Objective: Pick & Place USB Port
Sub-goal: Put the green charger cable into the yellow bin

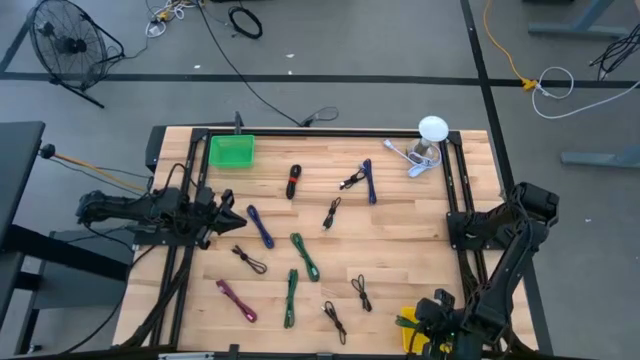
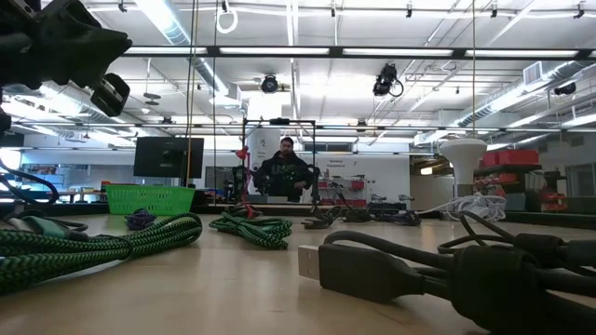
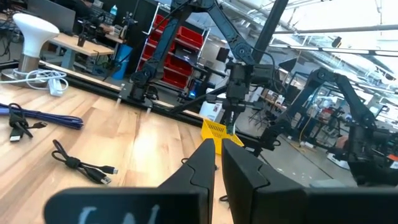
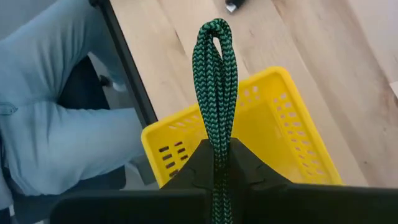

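Green-braided cable [image 4: 214, 93] pinched upright — right end effector [image 4: 219, 163].

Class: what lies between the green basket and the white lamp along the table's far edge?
High view: between green basket and white lamp lie a red-and-black cable and a blue cable.

In the right wrist view the green braided cable [image 4: 215, 93] disappears between the right tool [image 4: 219, 163] fingers so its ends are hidden, and the yellow basket [image 4: 273, 118] is cut off at 5 o'clock.
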